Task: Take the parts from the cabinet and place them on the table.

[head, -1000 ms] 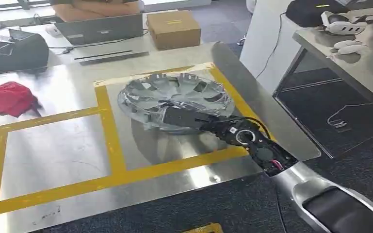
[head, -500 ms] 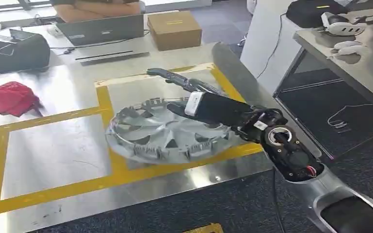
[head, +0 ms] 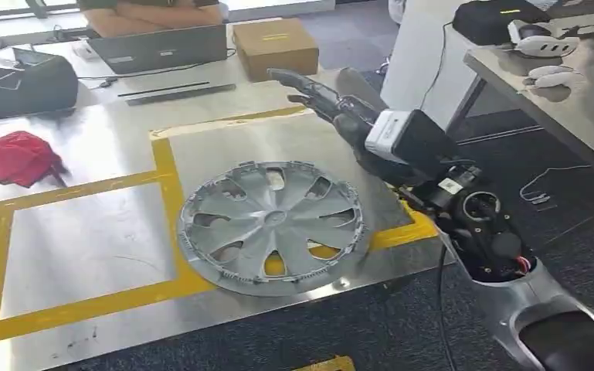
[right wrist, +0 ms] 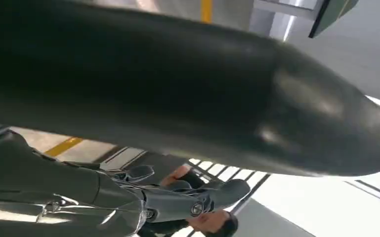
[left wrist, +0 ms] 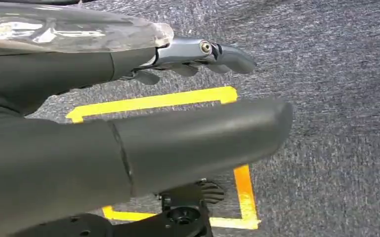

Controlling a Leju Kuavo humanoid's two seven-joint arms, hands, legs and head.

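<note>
Hubcap is lying flat on our steel table, near its front edge and overlapping the yellow tape, while we are holding our right hand raised beyond it with fingers extended and empty, our left hand hanging over carpet, fingers loosely apart, gripping nothing.

A silver-grey hubcap lies on a brushed steel table marked with yellow tape lines, near a red cloth, a brown cardboard box and a grey laptop, while the left hand is dark grey above speckled grey carpet.
</note>
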